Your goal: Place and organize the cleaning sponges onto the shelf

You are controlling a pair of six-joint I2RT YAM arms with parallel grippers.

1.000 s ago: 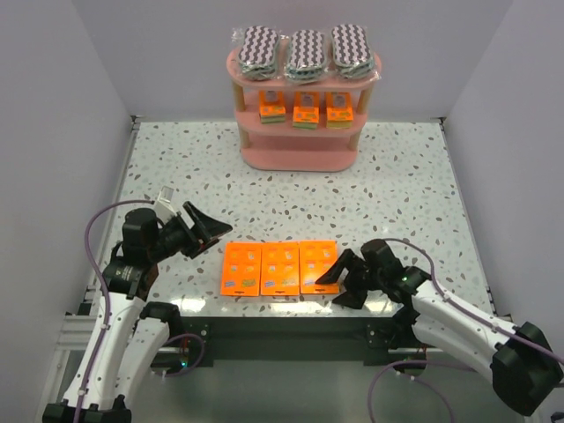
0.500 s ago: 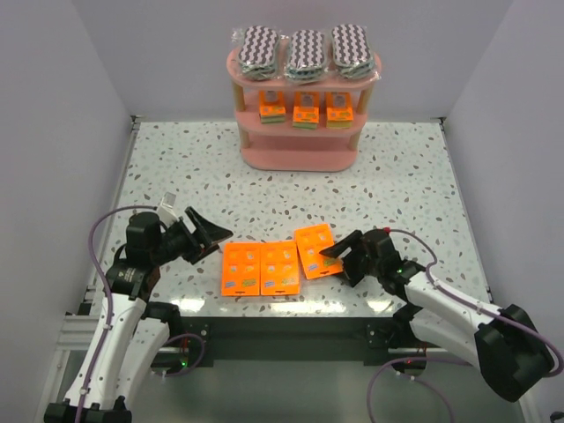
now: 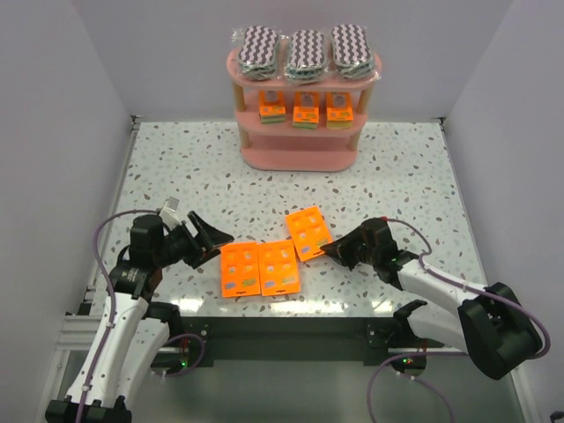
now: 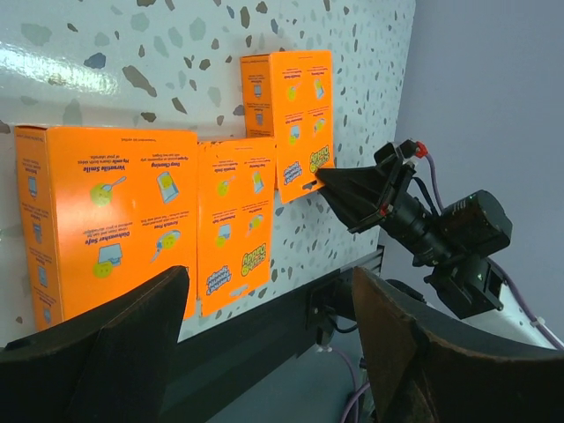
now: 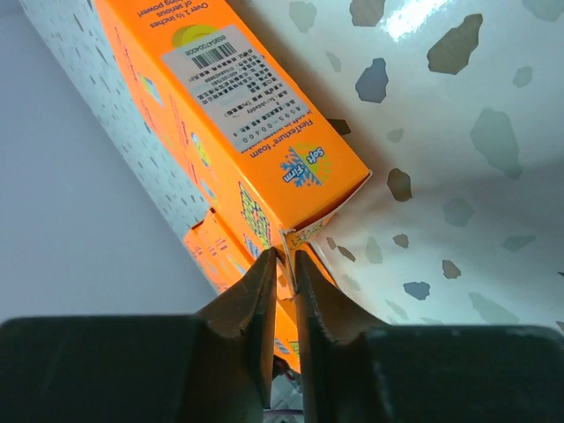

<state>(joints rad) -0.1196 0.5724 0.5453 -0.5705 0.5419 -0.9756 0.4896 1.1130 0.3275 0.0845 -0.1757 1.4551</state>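
The pink shelf stands at the back centre. Three zigzag sponge packs lie on its top board and three small orange packets sit on the middle board. Two larger orange packets lie side by side near the front edge. A third orange packet is turned askew, and my right gripper is shut on its near edge flap. My left gripper hangs open just left of the two flat packets, holding nothing.
The speckled table ends in a dark front rail just below the packets. Grey walls close in the left, right and back. The shelf's bottom board shows no packets on it.
My right gripper has shut on the rightmost orange packet and drawn it away from the row, towards the back, turning it. The left gripper has edged slightly closer to the packets, still open.
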